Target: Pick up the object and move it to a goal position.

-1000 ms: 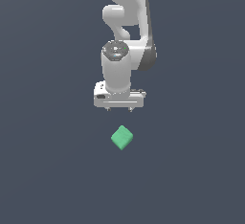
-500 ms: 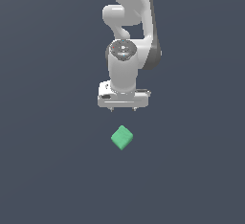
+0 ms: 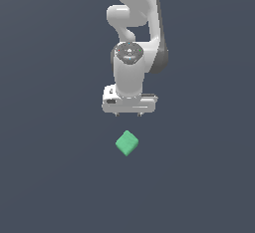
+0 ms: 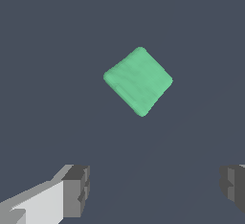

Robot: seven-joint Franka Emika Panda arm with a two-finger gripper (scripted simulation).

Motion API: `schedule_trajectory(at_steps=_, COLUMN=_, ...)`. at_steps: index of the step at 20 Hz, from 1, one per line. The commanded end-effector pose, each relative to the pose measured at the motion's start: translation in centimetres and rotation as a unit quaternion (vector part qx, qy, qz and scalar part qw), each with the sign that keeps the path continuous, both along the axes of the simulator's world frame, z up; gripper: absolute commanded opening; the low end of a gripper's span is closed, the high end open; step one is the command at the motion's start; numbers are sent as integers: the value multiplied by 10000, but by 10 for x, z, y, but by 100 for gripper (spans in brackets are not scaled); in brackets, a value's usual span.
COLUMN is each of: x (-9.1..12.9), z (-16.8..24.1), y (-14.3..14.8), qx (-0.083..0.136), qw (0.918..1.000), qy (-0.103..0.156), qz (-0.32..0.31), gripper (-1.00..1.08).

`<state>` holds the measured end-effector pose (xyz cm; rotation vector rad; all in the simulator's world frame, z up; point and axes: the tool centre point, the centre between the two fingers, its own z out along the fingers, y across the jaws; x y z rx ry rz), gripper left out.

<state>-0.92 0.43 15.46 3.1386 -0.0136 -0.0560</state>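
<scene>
Cube [image 3: 127, 143]: small, mint green, matte, plain on every visible face; edges softly rounded; narrower than the gripper body above it in the exterior view.
Cube, wrist view [image 4: 138, 81]: turned corner-on so the outline reads as a diamond; top face faintly mottled in lighter and darker green; a thin strip of darker side face visible along one lower edge.
Cube position: flat on the bench, alone, in the lower middle of the exterior view; just below the gripper in that picture, with a clear gap between them; not touched by anything.
Gripper [image 3: 129, 113]: white body pointing down, two short tips showing under it; spread wide, nothing between the fingers.
Fingers, wrist view [image 4: 75, 190]: dark grey pads at opposite edges of the picture, far apart; white finger body behind one pad; cube ahead of them, not between them.
Arm [image 3: 133, 38]: white, glossy, rising from the gripper to the upper edge of the exterior view.
Bench [image 3: 50, 177]: uniform dark slate-blue, smooth, unmarked; fills both pictures edge to edge.
Room: nothing visible beyond the bench surface; no walls or edges to be made out.
</scene>
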Motion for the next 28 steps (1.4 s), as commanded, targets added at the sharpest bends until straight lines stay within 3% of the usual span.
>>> schedule_trajectory(at_steps=1, x=3, z=-2, y=0, qx=1, qw=9999, qy=-3, qz=-125, gripper=100)
schedule_trajectory(at_steps=8, x=15, z=-11, y=-2, qx=4, qw=9971, qy=-25, qz=-755, gripper=100)
schedule_trajectory(at_steps=13, x=28, z=-21, y=-3, qx=1, qw=9899, qy=-48, qz=-1414, gripper=100)
schedule_trajectory(at_steps=19, x=45, z=-35, y=-5, qx=-12, qw=9740, qy=-81, qz=-2262, gripper=100)
schedule_trajectory(at_steps=28, x=65, z=-54, y=-7, qx=-41, qw=9428, qy=-134, qz=-3331, gripper=100)
